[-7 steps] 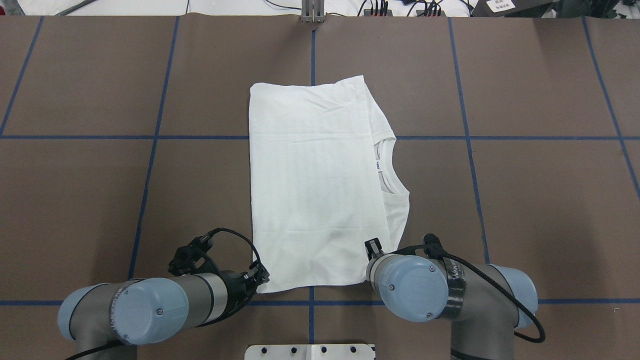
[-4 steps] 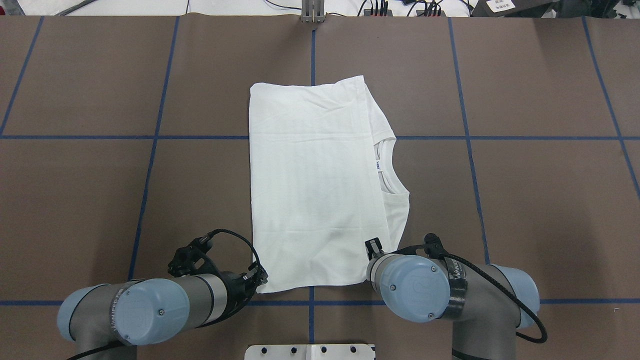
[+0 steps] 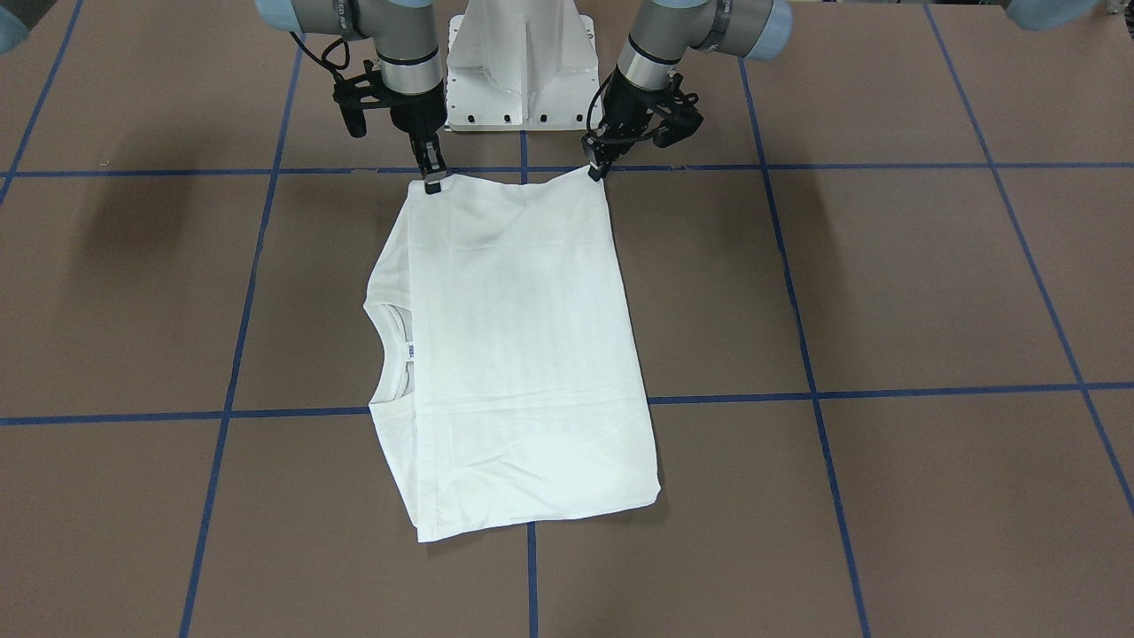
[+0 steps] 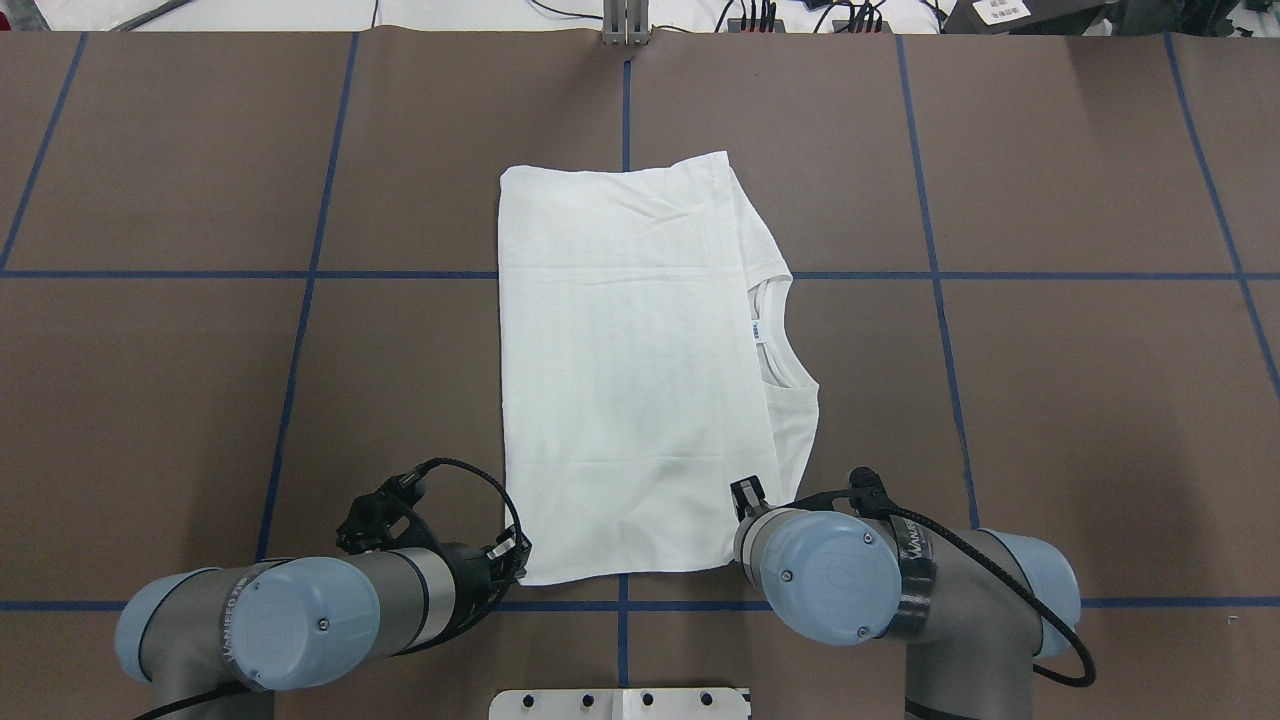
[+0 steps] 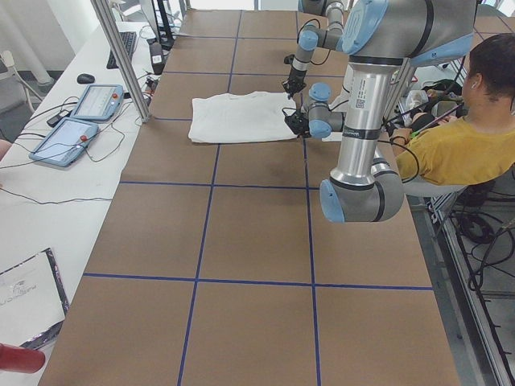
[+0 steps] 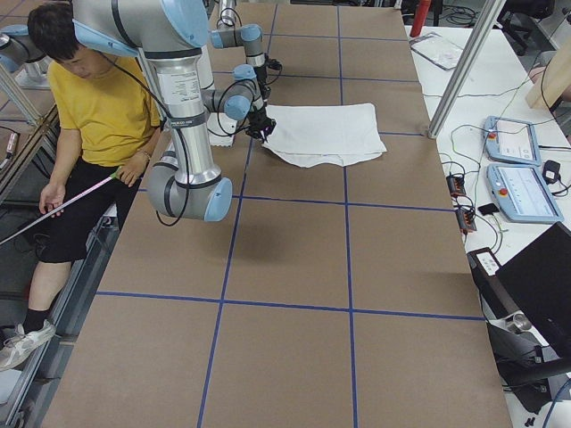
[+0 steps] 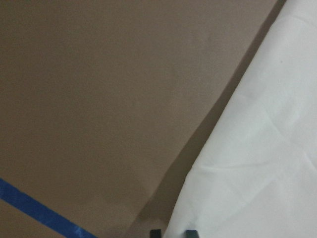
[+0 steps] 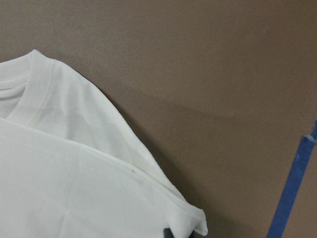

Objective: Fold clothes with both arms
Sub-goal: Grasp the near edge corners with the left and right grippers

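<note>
The white T-shirt (image 3: 523, 354) lies folded into a rectangle at the table's middle, plain side up, and also shows in the overhead view (image 4: 630, 370). Its ribbed collar (image 4: 775, 340) with a small label points toward the robot's right. No text on the shirt is readable. My left gripper (image 3: 594, 170) is closing on the near corner on my left; the left wrist view shows cloth (image 7: 257, 148) between its fingertips (image 7: 156, 232). My right gripper (image 3: 432, 182) is shut on the other near corner and is hidden under its wrist in the overhead view. Both corners are slightly raised, and the edge between them sags.
The white pedestal base (image 3: 518, 62) stands just behind the grippers. An operator in yellow (image 6: 98, 98) sits beside the robot. Control tablets (image 5: 88, 100) and a metal post (image 4: 625, 25) lie beyond the far table edge. Blue tape lines (image 4: 300, 340) cross the brown tabletop.
My left gripper has closed further on its shirt corner. The right arm has barely shifted. The shirt otherwise lies as before.
</note>
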### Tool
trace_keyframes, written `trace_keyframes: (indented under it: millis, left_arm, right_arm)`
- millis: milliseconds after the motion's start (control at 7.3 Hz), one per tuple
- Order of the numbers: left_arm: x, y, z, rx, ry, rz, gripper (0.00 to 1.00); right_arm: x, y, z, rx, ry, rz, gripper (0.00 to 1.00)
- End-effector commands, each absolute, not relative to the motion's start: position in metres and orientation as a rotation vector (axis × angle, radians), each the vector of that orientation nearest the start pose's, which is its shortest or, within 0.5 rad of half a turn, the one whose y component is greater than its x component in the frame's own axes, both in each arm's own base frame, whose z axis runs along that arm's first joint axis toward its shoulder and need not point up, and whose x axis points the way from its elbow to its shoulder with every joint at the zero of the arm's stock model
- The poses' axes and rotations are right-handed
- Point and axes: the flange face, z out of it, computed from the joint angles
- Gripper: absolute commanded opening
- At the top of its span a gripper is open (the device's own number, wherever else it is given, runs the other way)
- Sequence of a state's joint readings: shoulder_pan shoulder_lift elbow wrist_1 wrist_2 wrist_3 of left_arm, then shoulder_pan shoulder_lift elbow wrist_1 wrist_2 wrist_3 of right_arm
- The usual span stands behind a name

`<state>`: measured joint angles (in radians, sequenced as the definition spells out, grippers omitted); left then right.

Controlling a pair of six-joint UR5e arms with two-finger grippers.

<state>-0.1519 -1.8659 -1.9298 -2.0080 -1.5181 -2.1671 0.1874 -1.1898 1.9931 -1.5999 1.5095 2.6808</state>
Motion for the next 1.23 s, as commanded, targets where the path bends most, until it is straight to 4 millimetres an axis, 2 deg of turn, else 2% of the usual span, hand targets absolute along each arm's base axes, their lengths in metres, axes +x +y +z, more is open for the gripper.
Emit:
trace_keyframes:
  millis: [0, 137, 411, 548, 685, 822, 1096]
  left_arm:
    - [0.541, -0.222, 0.288, -0.203, 1.101, -0.696, 0.00]
    - [0.539, -0.223, 0.288, -0.206, 1.104, -0.695, 0.00]
    - [0.513, -0.219, 0.266, -0.219, 1.157, -0.686, 0.00]
    - [0.510, -0.217, 0.263, -0.234, 1.161, -0.678, 0.00]
    - [0.500, -0.212, 0.253, -0.268, 1.179, -0.657, 0.00]
    - [0.480, -0.208, 0.248, -0.302, 1.196, -0.681, 0.00]
    - [0.457, -0.203, 0.224, -0.344, 1.249, -0.687, 0.00]
  right_arm:
    - [-0.535, -0.243, 0.276, -0.314, -0.774, 1.250, 0.00]
    - [-0.532, -0.244, 0.275, -0.315, -0.775, 1.251, 0.00]
    - [-0.519, -0.243, 0.262, -0.330, -0.808, 1.250, 0.00]
    - [-0.513, -0.234, 0.259, -0.344, -0.818, 1.238, 0.00]
    - [-0.497, -0.218, 0.258, -0.366, -0.828, 1.221, 0.00]
    - [-0.478, -0.205, 0.257, -0.382, -0.835, 1.203, 0.00]
    - [-0.447, -0.198, 0.238, -0.396, -0.849, 1.195, 0.00]
